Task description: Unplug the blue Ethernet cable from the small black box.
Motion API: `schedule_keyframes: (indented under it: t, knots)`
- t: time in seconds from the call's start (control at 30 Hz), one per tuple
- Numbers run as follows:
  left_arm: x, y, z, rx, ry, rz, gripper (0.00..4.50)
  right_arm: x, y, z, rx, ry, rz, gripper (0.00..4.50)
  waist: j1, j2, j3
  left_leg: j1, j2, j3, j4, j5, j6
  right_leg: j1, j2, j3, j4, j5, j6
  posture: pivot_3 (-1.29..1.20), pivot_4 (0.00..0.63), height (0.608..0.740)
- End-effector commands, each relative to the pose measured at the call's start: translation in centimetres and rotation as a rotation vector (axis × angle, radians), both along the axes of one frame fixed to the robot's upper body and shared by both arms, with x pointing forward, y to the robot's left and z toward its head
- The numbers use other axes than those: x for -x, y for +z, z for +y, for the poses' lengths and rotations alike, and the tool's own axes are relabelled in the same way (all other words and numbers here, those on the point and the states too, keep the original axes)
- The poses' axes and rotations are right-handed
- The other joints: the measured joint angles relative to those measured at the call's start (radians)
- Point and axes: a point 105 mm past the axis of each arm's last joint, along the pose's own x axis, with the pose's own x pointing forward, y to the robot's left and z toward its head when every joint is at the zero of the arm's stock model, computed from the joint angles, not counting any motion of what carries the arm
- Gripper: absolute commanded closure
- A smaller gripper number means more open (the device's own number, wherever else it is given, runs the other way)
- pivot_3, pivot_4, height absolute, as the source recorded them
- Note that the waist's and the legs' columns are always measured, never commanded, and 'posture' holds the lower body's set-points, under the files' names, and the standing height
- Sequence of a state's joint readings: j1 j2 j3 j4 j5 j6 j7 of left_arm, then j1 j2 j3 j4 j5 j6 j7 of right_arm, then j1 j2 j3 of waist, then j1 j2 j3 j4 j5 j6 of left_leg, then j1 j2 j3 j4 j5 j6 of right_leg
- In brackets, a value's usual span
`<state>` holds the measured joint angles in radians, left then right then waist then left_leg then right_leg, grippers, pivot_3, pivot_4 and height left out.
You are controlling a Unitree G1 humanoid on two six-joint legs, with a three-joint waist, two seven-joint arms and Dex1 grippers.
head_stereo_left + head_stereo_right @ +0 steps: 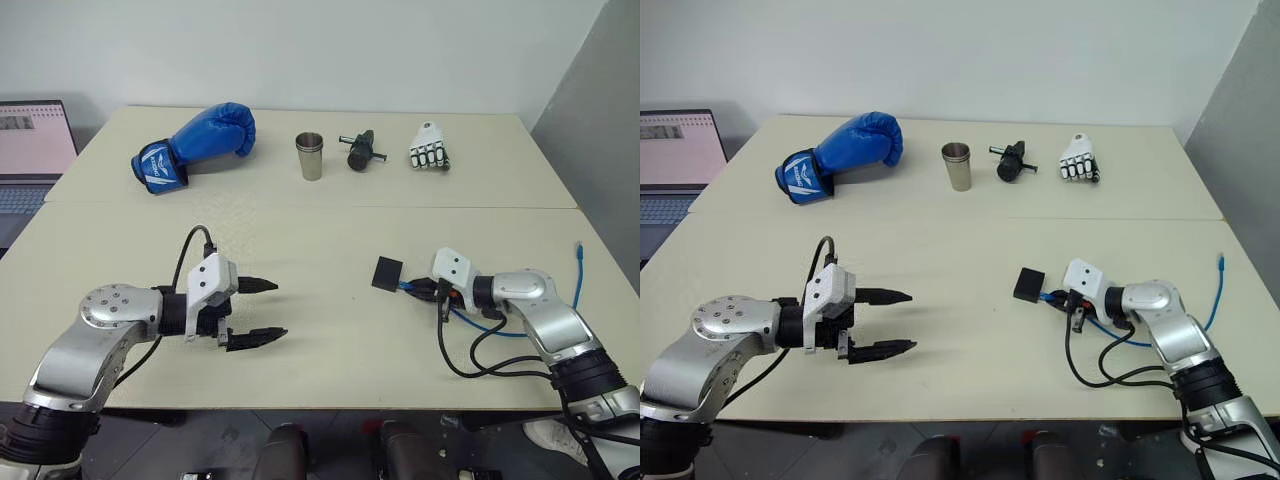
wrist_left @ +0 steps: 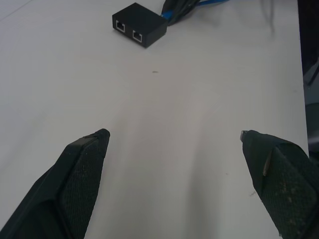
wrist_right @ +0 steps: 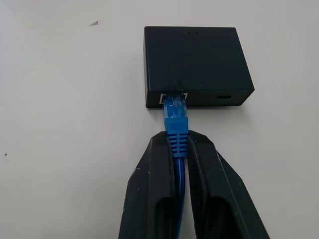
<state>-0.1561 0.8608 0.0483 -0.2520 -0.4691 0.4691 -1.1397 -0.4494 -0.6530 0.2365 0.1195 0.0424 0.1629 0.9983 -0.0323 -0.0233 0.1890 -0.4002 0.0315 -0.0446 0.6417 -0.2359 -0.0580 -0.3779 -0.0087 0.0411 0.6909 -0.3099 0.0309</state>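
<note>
The right gripper is clamped shut on the blue cable's ribbed plug boot, at lower centre of the right wrist view, a hold that looks chosen to pull straight along the plug's own line. The plug is still seated in a port of the black box, a matte, flat, square-edged plastic case lying free on the table, right of centre in the head view. The gripper's fingers are black, textured pads that press the ribbed boot between them; behind the wrist the rest of the cord loops away toward the table's right edge. At lower left of the head view the left gripper hangs just over the pale, smooth tabletop with its jaws spread wide and nothing in them, well apart from the box, probably kept ready to pin the light case if it slides. Along the far edge stand a glossy blue boxing glove and a metal cup.
</note>
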Motion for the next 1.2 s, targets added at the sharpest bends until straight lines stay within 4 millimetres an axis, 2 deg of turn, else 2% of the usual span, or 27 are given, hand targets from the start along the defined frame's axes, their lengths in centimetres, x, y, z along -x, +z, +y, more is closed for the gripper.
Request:
schedule_keyframes:
  t: [0.03, 0.13, 0.27, 0.4, 0.67, 0.9, 1.0, 1.2]
  knots:
    - [-0.6, 1.2, -0.6, 0.219, 0.081, 0.107, 0.00, 0.0, 4.4, 2.8, 0.121, 0.198, -0.376, 4.39, 0.000, 0.000, 0.000, 0.000, 0.000, 0.000, 0.000, 0.000, 0.000, 0.000, 0.000, 0.000, 0.000, 0.000, 0.000, 0.00, 0.150, 0.740]
    - [-1.2, 1.9, -1.0, 0.358, 0.119, 0.205, 0.00, 0.4, 5.8, 4.9, 0.186, 0.318, -0.584, 4.40, -0.002, 0.000, 0.001, -0.001, 0.000, 0.000, 0.001, 0.000, 0.000, -0.002, 0.000, 0.000, 0.004, 0.000, 0.000, 0.00, 0.150, 0.740]
    - [-2.1, 3.0, -1.4, 0.504, 0.153, 0.282, 0.00, 1.2, 7.6, 7.6, 0.162, 0.411, -0.766, 4.41, -0.001, 0.000, 0.001, 0.000, 0.000, -0.001, 0.002, 0.000, 0.000, -0.002, 0.000, -0.001, 0.006, 0.000, 0.000, 0.00, 0.150, 0.740]
    - [-2.9, 4.1, -1.7, 0.589, 0.156, 0.321, 0.00, 2.0, 8.5, 9.1, 0.140, 0.471, -0.824, 4.41, 0.000, 0.000, 0.001, 0.000, -0.001, -0.003, 0.003, 0.000, 0.000, -0.002, 0.000, -0.001, 0.007, 0.000, 0.000, 0.00, 0.150, 0.740]
    - [-3.0, 4.0, -3.5, 0.587, 0.114, 0.359, 0.00, 2.4, 9.6, 10.5, 0.131, 0.515, -0.873, 4.41, 0.000, 0.000, 0.001, 0.000, -0.001, -0.005, 0.003, 0.000, 0.000, -0.001, -0.001, -0.001, 0.007, 0.000, 0.000, 0.00, 0.150, 0.740]
    - [-3.6, 4.2, -4.1, 0.637, 0.118, 0.387, 0.00, 2.4, 9.8, 11.2, 0.131, 0.528, -0.885, 4.41, 0.001, 0.000, 0.001, 0.000, -0.001, -0.005, 0.003, 0.000, 0.000, -0.001, -0.001, -0.001, 0.007, 0.000, 0.000, 0.00, 0.150, 0.740]
    - [-3.7, 4.2, -4.3, 0.647, 0.116, 0.392, 0.49, 2.4, 9.8, 11.3, 0.134, 0.532, -0.884, 4.41, 0.000, 0.000, 0.001, 0.000, -0.001, -0.005, 0.003, 0.000, 0.000, -0.001, -0.001, -0.001, 0.007, 0.000, 0.000, 0.00, 0.150, 0.740]
    - [-3.6, 4.3, -4.2, 0.662, 0.105, 0.413, 1.88, 2.4, 10.0, 11.4, 0.138, 0.531, -0.893, 4.41, 0.000, 0.000, 0.001, 0.000, -0.001, -0.005, 0.003, 0.000, 0.000, -0.001, -0.001, 0.000, 0.007, 0.000, 0.000, 0.00, 0.150, 0.740]
